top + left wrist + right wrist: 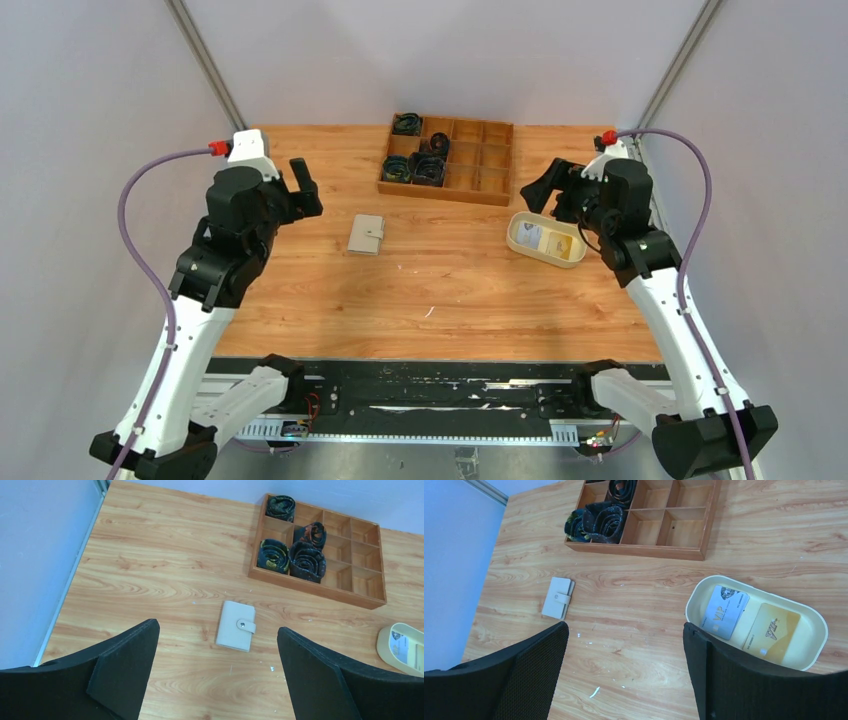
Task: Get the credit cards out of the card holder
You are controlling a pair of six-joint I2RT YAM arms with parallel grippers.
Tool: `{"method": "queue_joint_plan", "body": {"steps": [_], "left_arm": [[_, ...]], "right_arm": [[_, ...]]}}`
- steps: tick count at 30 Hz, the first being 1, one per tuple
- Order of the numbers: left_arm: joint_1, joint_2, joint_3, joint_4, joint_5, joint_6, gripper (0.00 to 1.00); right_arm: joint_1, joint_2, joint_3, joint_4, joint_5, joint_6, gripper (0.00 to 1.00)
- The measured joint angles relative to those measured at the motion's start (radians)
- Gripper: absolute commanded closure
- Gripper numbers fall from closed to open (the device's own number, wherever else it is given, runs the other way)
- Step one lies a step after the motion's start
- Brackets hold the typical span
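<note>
Beige card holder [236, 625] snapped shut | credit cards [725, 611] in cream tray [690, 609] | left claw [216, 628] spread | right claw [625, 626] spread

Left arm [215, 260] first: white shell on long lower link, black blocky joint housings above, white cap at 11 o'clock end. Purple cable [135, 215] off 9 o'clock side, red connector [217, 149] at tip. Right arm [660, 290]: same white link, same black joints, purple lead [700, 180] down 3 o'clock side, red plug [608, 137] on top. Left base [160, 455] black at 7 o'clock, right base [715, 435] black at 5 o'clock. Close up now, left gripper [217, 626]: matte black wedge fingers [125, 665], smooth faces. Right gripper [625, 626]: black fingers [529, 672], fine mesh-like grain on pad.
</note>
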Motion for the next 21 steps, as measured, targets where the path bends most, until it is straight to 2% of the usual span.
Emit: {"method": "queue_joint_plan", "body": {"steps": [2, 5, 12, 16, 21], "left_arm": [[0.0, 0.018, 0.008, 0.003, -0.002, 0.005, 0.0], [0.0, 0.055, 0.027, 0.017, -0.002, 0.016, 0.0], [0.024, 0.125, 0.087, 0.037, 0.046, 0.055, 0.0], [0.1, 0.195, 0.093, 0.038, 0.179, 0.087, 0.0], [0.173, 0.392, 0.057, 0.051, 0.376, 0.115, 0.03]], "right_arm": [[0.001, 0.0, 0.014, -0.01, 0.0, 0.005, 0.1], [0.003, -0.004, 0.02, -0.011, -0.007, 0.018, 0.01], [0.003, 0.0, 0.004, -0.013, -0.064, 0.055, 0.01], [0.003, 0.054, 0.004, -0.039, -0.097, 0.042, 0.02], [0.005, 0.084, 0.002, -0.043, -0.099, 0.017, 0.05]]}}
